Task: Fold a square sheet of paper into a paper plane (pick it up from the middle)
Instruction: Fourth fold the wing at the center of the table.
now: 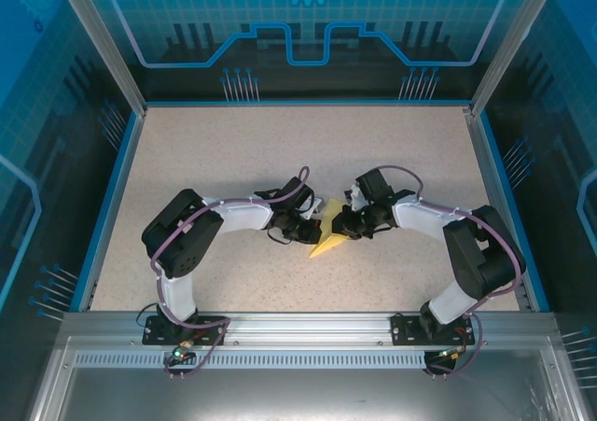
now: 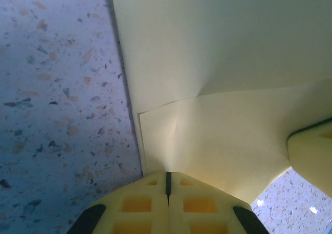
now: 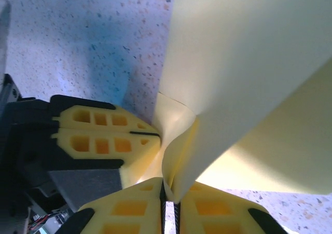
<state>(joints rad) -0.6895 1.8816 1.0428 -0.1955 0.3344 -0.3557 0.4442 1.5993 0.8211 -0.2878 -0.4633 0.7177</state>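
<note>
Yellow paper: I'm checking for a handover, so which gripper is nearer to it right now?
Neither, left and right tie. The left gripper is shut on an edge of the yellow paper from its left side, and the right gripper pinches a fold from its right side.

Shows left gripper [image 1: 311, 223] and right gripper [image 1: 340, 223] facing each other over middle of speckled table [image 1: 233, 150]. Shows yellow paper [image 1: 328, 245] between them, folded, sharp tip toward near edge.

Item: paper plane [image 1: 328, 242], pale-yellow paper, part-folded, layered creased flaps, pointed tip toward the near edge; middle of the table [image 1: 233, 150].
</note>
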